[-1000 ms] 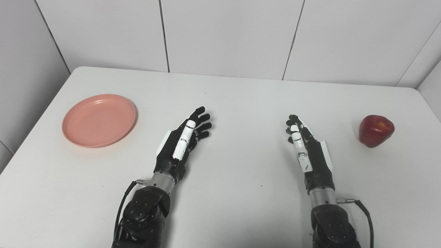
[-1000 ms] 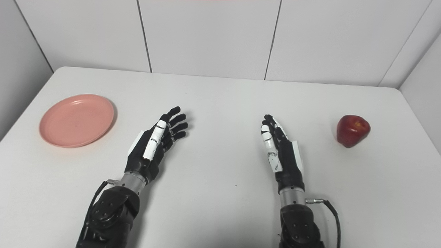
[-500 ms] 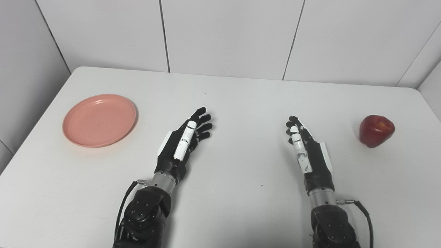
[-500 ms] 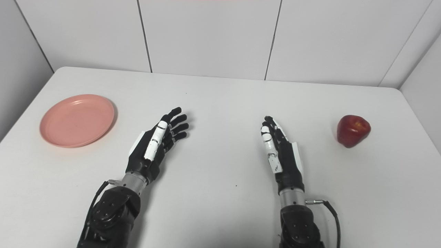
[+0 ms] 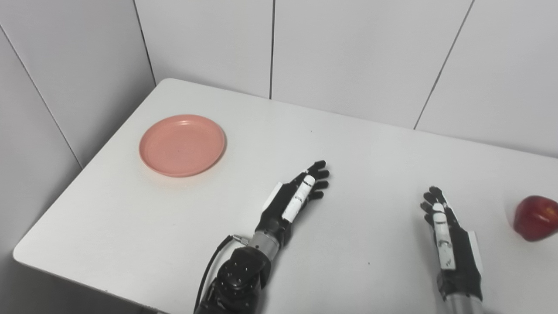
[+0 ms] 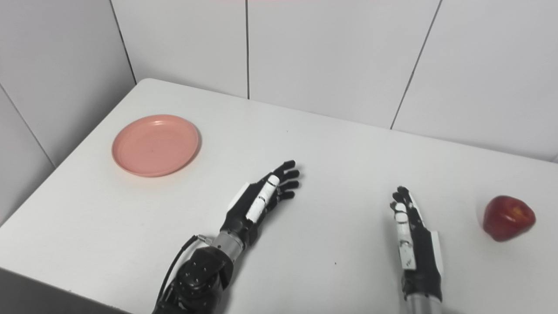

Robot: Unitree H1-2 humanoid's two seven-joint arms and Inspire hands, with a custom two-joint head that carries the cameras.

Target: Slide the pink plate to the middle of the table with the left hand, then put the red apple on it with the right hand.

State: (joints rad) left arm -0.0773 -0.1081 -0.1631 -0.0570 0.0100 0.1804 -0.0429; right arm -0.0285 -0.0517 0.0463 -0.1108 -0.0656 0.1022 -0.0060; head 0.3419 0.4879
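Observation:
The pink plate (image 5: 182,145) lies empty on the white table (image 5: 357,144) at the far left. The red apple (image 6: 508,217) stands on the table at the far right. My left hand (image 5: 294,201) is open and empty near the middle of the table, well to the right of the plate, fingers pointing up and right. My right hand (image 6: 414,244) is open and empty on its edge, left of the apple and apart from it.
White wall panels (image 5: 348,52) close the table at the back and at the left. The table's left corner and front edge (image 5: 52,266) show at the bottom left.
The whole picture has shifted: the camera has turned to the left, so plate, hands and apple sit further right in the frame. The hands and objects themselves look unmoved.

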